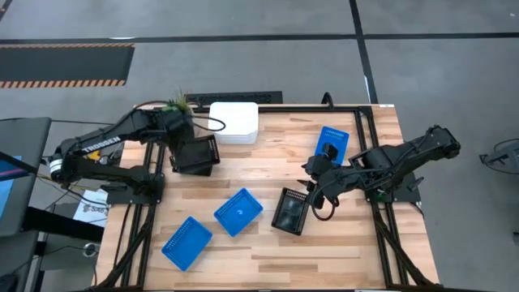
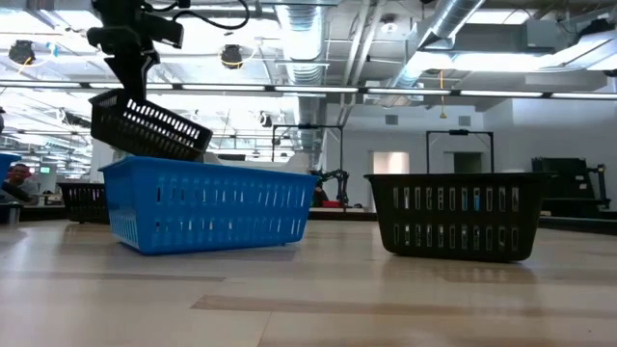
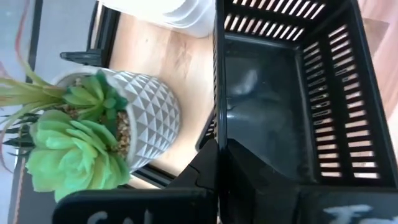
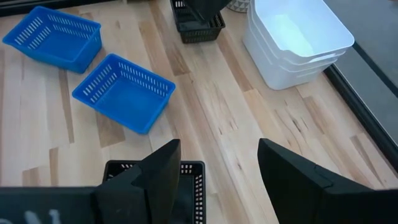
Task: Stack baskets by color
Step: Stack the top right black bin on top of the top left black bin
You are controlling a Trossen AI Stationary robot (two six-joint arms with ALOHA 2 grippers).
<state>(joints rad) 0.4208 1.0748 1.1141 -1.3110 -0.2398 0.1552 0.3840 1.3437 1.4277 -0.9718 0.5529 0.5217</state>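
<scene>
My left gripper is at the far left, shut on a black slotted basket, which the low view shows tilted in the air. Another black basket sits on the table below it. A stack of white baskets stands beside them. Two blue baskets lie near the front left, and one more lies at the far right. My right gripper hangs open above a black basket, touching nothing. My left gripper holds the black basket by the rim at one end, coming from above and slanting steeply down. The gripper's own body hides how the fingers sit on the rim. The basket is lifted clear, and its free end hangs lower than the held end.
A small green plant in a white patterned pot stands at the far left corner, close beside the held basket. The black frame rail runs along the table's far edge. Bare wood lies at the front right.
</scene>
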